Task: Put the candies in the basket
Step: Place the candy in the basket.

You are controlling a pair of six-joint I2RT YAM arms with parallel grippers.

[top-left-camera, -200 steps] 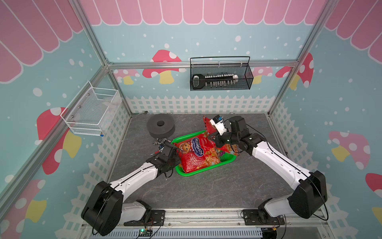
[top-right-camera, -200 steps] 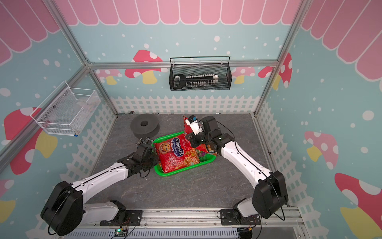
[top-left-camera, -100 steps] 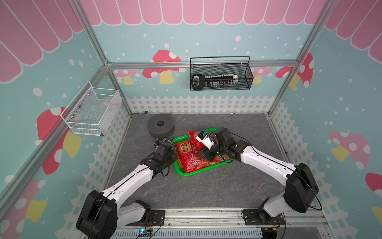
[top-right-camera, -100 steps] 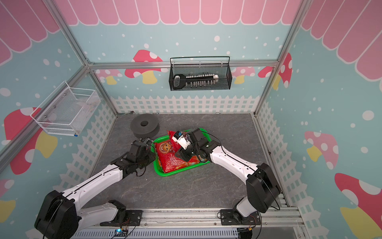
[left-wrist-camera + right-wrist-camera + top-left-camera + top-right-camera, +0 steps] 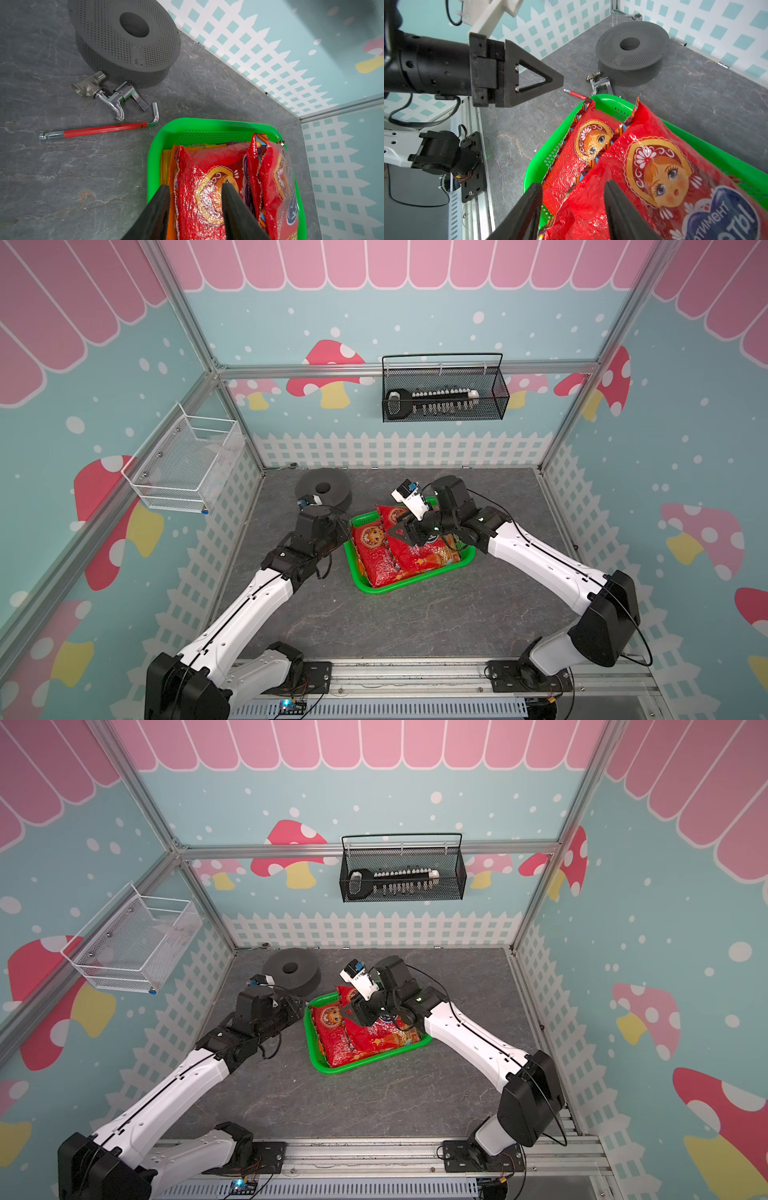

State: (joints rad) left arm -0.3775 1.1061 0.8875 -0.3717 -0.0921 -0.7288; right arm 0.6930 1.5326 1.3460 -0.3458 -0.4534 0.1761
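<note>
**Top pair:** one stereo head, high over the 6 o'clock edge, tilted down toward 12 o'clock; far. Both top views share nearly everything: floor (image 5: 415, 614), basket (image 5: 370, 588) at centre, spool (image 5: 322, 489) at its 11 o'clock.

**Left wrist:** close over the basket's 9 o'clock side, facing down toward 12–1 o'clock; takes in bags (image 5: 193, 166), tap (image 5: 110, 95), key (image 5: 104, 129), spool.

**Right wrist:** close over the basket's 3 o'clock side, facing 9–10 o'clock.

**Wrist overlap:** basket, bags, spool, tap, key.

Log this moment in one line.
left hand open over green basket | right hand open over red bags | red bags lie inside basket
</note>
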